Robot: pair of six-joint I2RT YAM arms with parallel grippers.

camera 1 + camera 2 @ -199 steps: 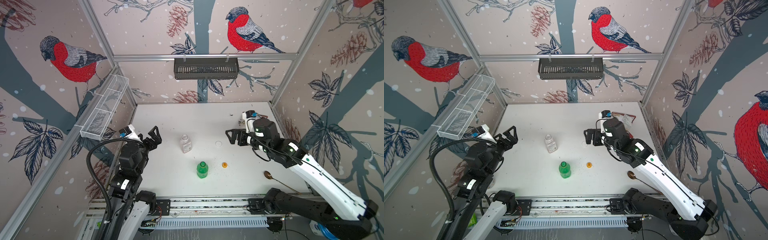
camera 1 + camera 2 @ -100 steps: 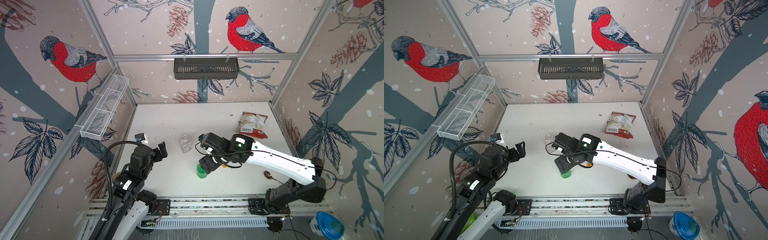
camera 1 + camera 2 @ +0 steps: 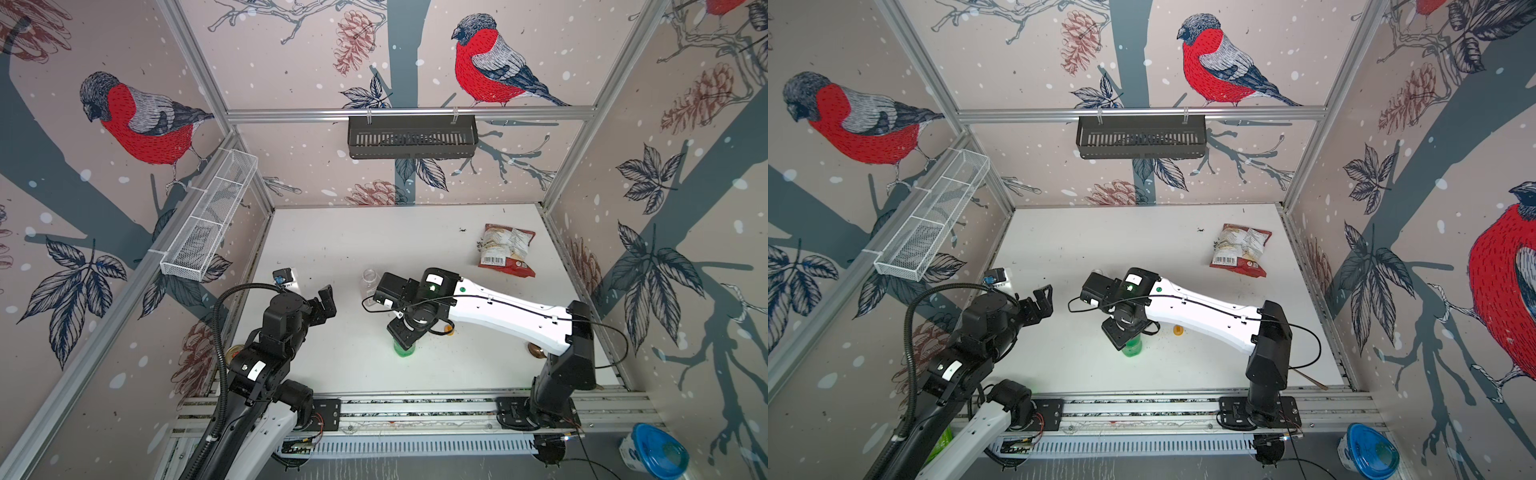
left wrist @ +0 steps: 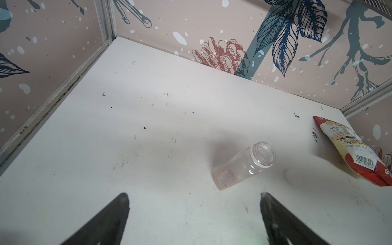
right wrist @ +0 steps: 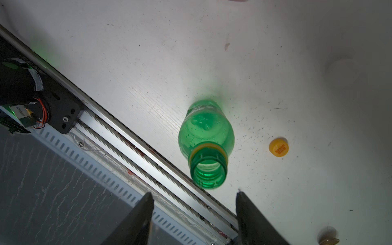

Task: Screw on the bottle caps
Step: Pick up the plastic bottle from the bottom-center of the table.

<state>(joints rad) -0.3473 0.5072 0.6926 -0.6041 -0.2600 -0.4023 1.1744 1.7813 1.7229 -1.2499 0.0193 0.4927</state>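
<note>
My right gripper (image 5: 194, 194) is half open just above the green bottle (image 5: 206, 131), gripping nothing.
Top views hide its neck under my wrist. The right wrist view shows it uncapped, with the orange cap (image 5: 278, 147) just right of it. My left gripper (image 4: 194, 194) is wide open and empty. Its camera shows the clear bottle (image 4: 244, 165) capless, farther back.

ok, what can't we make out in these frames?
White cap: faint blur, left wrist view; likely under the right arm in both top views.
Clear bottle: mostly behind that arm, top right view.
Green bottle: neck under it, both top views.
Spoon: cut by right wrist view's edge.
</note>
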